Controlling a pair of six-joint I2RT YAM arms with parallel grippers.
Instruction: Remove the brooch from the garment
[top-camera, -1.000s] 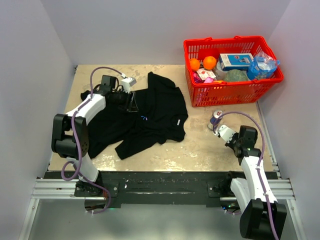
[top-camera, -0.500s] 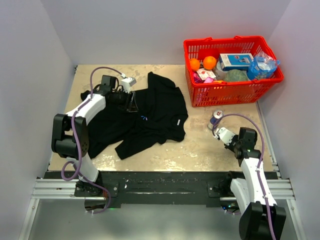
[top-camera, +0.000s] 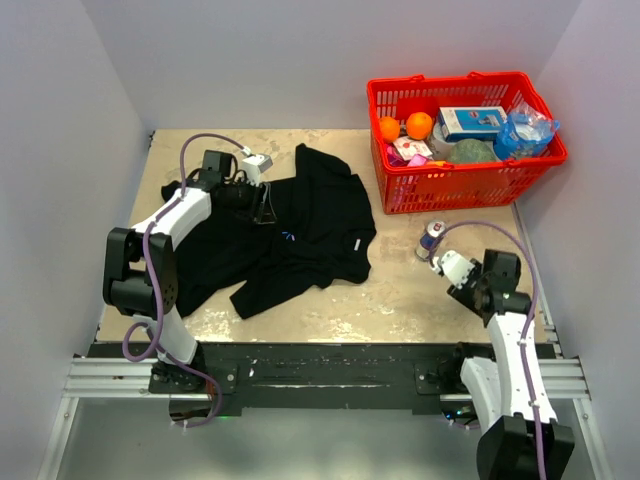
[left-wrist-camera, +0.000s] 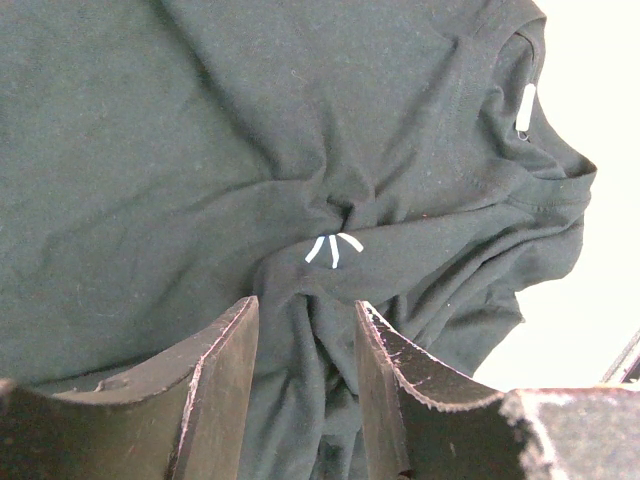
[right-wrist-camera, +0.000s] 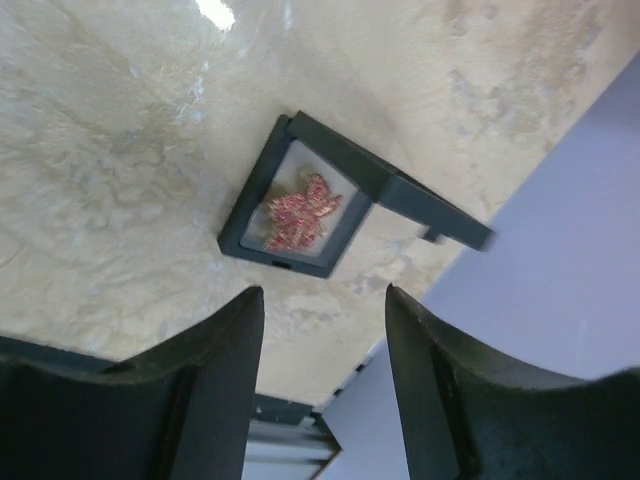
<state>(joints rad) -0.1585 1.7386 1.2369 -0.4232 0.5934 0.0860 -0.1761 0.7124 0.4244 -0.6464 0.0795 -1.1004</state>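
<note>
Left claw (left-wrist-camera: 305, 305) sits at ten o'clock of the table (top-camera: 400, 290), jaws apart, with folds of the shirt (top-camera: 320, 215) between them; right claw (right-wrist-camera: 322, 292) at four o'clock, released and empty; at its twelve o'clock the pink brooch (right-wrist-camera: 297, 218) lies in a dark case (right-wrist-camera: 270, 257) on the table, well apart from the shirt.

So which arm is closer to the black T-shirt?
Left. Its end effector hangs right over the T-shirt, straddling a fold. The right end effector is off to the T-shirt's right, over the table near a can.
</note>
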